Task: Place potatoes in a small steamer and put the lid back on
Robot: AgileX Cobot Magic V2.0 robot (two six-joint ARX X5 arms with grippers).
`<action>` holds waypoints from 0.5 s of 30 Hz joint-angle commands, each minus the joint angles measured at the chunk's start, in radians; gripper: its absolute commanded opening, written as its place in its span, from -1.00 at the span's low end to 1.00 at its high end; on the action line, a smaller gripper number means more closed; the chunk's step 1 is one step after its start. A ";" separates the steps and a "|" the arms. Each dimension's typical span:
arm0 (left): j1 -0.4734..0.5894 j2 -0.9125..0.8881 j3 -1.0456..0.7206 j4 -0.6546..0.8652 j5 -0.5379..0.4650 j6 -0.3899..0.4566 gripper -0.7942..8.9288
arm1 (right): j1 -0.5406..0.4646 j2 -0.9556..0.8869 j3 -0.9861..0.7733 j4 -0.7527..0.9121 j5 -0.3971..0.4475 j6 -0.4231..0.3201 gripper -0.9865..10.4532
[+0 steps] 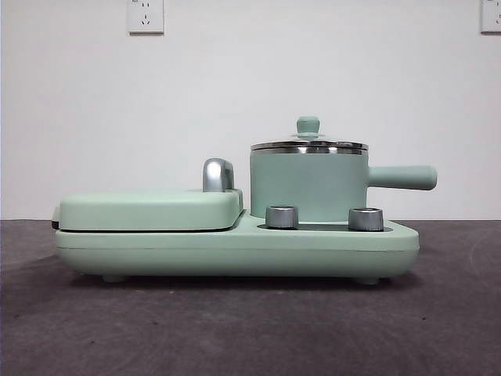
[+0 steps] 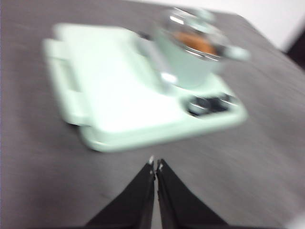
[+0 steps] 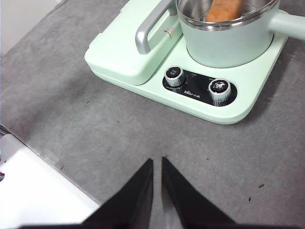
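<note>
The right end effector hangs idle above the counter while the left one is moving; the task looks finished.

The left end effector (image 2: 155, 164) and right end effector (image 3: 157, 161) have jaws nearly together, gripping nothing, well apart from the small steamer (image 1: 308, 186). The potato (image 3: 224, 10) lies inside and the lid (image 1: 308, 143) sits on the rim, so I judge no further move is needed.

Wall: plain white wall (image 1: 235, 94) behind my table, evenly lit, with no hard shadows.
Sockets: one white socket plate (image 1: 145, 16) high on it, and another socket plate (image 1: 491, 16) cut by the picture's edge.
Table: dark grey matte table top (image 1: 250, 329) with a faint grain and a few small specks, meeting the wall in a straight line.
</note>
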 commanded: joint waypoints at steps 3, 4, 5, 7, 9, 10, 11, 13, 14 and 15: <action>0.194 -0.132 -0.246 0.233 -0.003 0.183 -0.81 | 0.005 0.002 0.010 0.007 0.000 -0.008 -0.78; 0.221 -0.160 -0.307 0.299 -0.006 0.191 -0.81 | 0.005 0.002 0.010 0.007 0.000 -0.008 -0.78; 0.245 -0.188 -0.369 0.360 -0.019 0.197 -0.81 | 0.005 0.002 0.010 0.008 0.000 -0.008 -0.78; 0.275 -0.233 -0.481 0.461 -0.063 0.186 -0.81 | 0.005 0.002 0.010 0.008 0.000 -0.008 -0.78; 0.291 -0.270 -0.563 0.520 -0.078 0.160 -0.81 | 0.005 0.002 0.010 0.007 0.000 -0.008 -0.78; 0.295 -0.292 -0.601 0.536 -0.079 0.146 -0.81 | 0.005 0.002 0.010 0.007 0.000 -0.008 -0.78; 0.297 -0.313 -0.630 0.538 -0.082 0.141 -0.81 | 0.005 0.002 0.010 0.007 0.000 -0.008 -0.78; 0.297 -0.333 -0.671 0.551 -0.090 0.142 -0.81 | 0.005 0.002 0.010 0.007 0.000 -0.008 -0.78; 0.298 -0.333 -0.687 0.563 -0.093 0.142 -0.81 | 0.005 0.002 0.010 0.008 0.000 -0.008 -0.78; 0.298 -0.333 -0.697 0.563 -0.093 0.140 -0.81 | 0.005 0.002 0.010 0.006 0.000 -0.008 -0.78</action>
